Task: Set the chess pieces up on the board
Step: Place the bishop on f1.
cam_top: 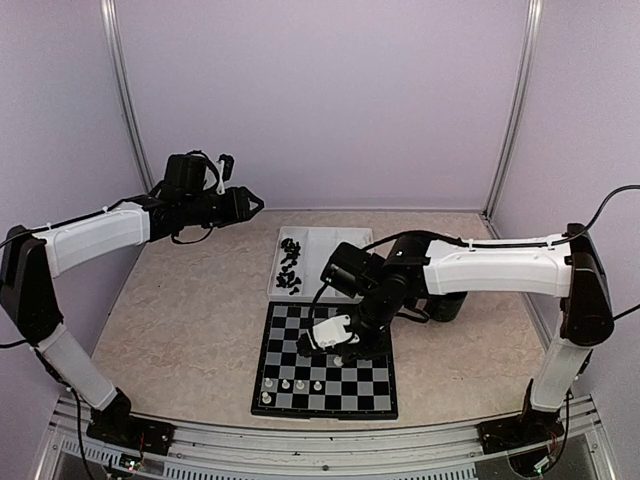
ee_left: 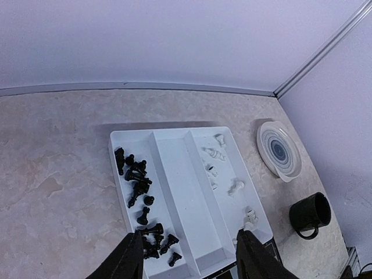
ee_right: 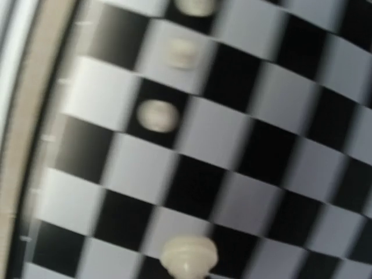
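The board [cam_top: 325,362] is laid on the desk [cam_top: 190,330], just ahead of the arm bases. A few white pieces [cam_top: 285,384] are stood on its near-left squares. The right claw [cam_top: 343,350] is held low over the board's middle, close to the checks. Its fingers are nearly closed. A white piece is pinched between them, though the wrist view is badly blurred. In that view, pale pieces [ee_right: 157,114] are seen standing on dark squares.

A white tray [cam_top: 345,240] is set just beyond the board's far edge. Black pieces [ee_left: 139,183] are heaped in the compartment on its left, and more white ones are scattered in the compartment on its right. A striped plate [ee_left: 279,150] and a black mug [ee_left: 310,214] are placed farther right, beyond the board's far-right corner.

The left claw [cam_top: 255,203] is held high, well beyond the board's far-left corner. Its fingers [ee_left: 125,258] are spread apart to the left of the tray, and nothing is gripped.
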You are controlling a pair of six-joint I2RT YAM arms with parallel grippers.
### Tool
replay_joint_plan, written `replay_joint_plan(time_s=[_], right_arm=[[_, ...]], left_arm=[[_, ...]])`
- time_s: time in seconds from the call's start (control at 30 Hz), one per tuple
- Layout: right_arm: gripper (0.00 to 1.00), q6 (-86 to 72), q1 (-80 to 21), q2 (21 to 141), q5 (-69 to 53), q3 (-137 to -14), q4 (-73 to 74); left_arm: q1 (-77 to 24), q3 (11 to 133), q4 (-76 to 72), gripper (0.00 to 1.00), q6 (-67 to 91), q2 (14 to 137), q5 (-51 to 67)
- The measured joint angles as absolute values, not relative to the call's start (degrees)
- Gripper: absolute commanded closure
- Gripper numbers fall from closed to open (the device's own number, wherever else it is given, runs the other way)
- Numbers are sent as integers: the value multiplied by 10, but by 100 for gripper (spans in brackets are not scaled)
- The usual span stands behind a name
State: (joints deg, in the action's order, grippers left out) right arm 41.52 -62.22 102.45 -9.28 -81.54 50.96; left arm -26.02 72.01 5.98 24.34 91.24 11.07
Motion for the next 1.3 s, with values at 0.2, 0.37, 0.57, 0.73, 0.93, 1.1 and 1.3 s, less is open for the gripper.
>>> replay_joint_plan(time_s=[0.2, 0.37, 0.57, 0.73, 0.93, 1.1, 1.3], right_arm=[[95, 412, -697, 1053, -51, -815, 544], [94, 407, -745, 1081, -6, -806, 570], [93, 398, -771, 1084, 23, -802, 584], [92, 394, -772, 1089, 48, -800, 585], [89, 393, -772, 1097, 64, -800, 583], [87, 392, -772, 1099, 65, -800, 579], [84, 389, -772, 1105, 62, -808, 575]], left_arm=[[-250, 720, 65, 45, 239, 908, 114], [-250, 720, 65, 45, 239, 901, 117], [-250, 717, 65, 45, 240, 890, 118], [-250, 716, 65, 45, 240, 888, 121], [-250, 716, 65, 45, 242, 888, 129], [-250, 716, 65, 45, 242, 888, 132], [-250, 716, 65, 45, 242, 888, 134]])
